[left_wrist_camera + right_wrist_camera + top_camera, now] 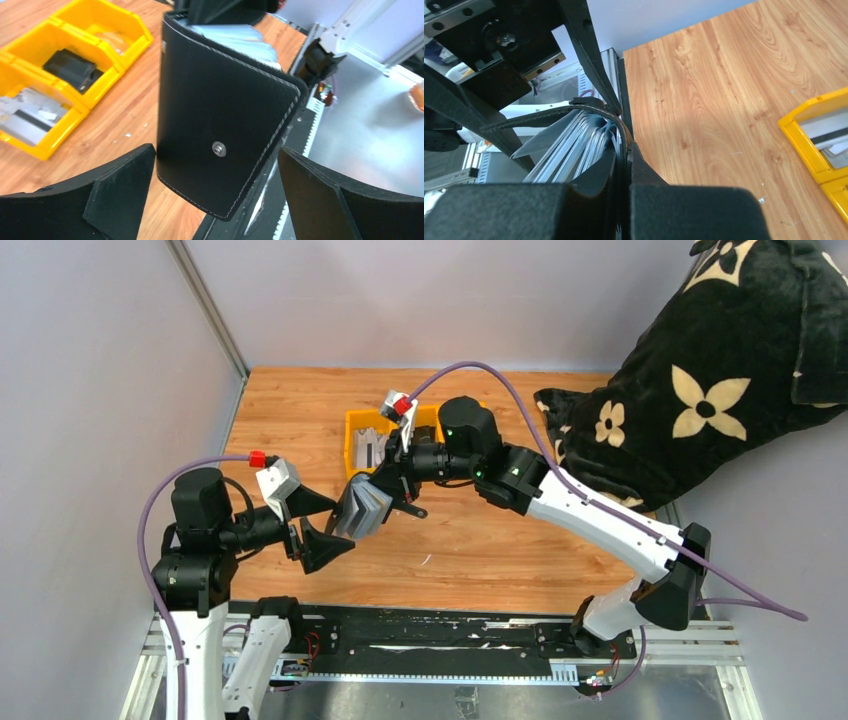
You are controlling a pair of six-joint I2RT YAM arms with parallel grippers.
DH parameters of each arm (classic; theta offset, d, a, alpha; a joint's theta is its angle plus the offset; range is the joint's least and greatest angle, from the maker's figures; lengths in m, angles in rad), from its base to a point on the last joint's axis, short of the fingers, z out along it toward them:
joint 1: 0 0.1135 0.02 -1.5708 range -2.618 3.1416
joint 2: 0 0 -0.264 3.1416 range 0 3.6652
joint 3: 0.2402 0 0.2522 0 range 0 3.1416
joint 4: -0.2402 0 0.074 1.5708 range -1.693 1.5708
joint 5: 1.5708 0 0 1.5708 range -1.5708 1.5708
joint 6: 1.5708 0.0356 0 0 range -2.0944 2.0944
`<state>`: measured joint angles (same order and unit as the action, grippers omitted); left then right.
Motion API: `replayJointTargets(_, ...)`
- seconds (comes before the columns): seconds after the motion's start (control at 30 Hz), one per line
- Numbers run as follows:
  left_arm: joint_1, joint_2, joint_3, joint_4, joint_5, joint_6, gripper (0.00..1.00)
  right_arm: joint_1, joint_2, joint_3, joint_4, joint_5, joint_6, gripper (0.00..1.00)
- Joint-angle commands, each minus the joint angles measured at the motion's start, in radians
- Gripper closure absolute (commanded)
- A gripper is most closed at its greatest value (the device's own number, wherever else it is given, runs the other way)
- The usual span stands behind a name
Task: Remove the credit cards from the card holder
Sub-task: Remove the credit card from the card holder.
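The black card holder (362, 510) hangs in the air above the table between both arms. My right gripper (388, 495) is shut on one of its covers, pinching the leather edge (549, 116) between its fingers (649, 175). Clear plastic sleeves fan out from between the holder's covers, and their top edges (240, 37) show above the holder. My left gripper (345, 523) is open, its two fingers (115, 195) standing apart on either side of the holder's lower end (220, 110) without touching it. A snap stud (218, 148) faces the left wrist camera.
A yellow three-compartment tray (352, 430) stands on the wooden table behind the holder; it contains a black item (70, 67) and silvery cards (25, 122). A black pillow with a pale flower pattern (690, 400) lies at the right. Grey walls close the left and back.
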<state>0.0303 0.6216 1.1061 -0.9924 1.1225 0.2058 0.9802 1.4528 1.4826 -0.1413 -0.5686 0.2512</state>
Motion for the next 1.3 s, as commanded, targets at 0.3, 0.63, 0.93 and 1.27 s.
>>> replayJointTargets(0.3,-0.004,-0.129,-0.107,0.258,-0.207,-0.103,0.0,0.152,0.08,0.163,-0.075,0.393,0.066,1.0)
replayJointTargets(0.63,-0.003,-0.18,-0.154,0.3,-0.409,-0.048,0.02,0.161,0.077,0.169,-0.062,0.398,0.096,1.0)
replayJointTargets(0.93,-0.004,-0.206,-0.129,0.306,-0.405,-0.01,0.13,0.153,0.003,0.048,0.019,0.326,0.059,1.0)
replayJointTargets(1.27,-0.004,-0.203,-0.063,0.172,-0.295,0.08,0.23,0.1,-0.108,-0.112,0.199,0.148,0.067,1.0)
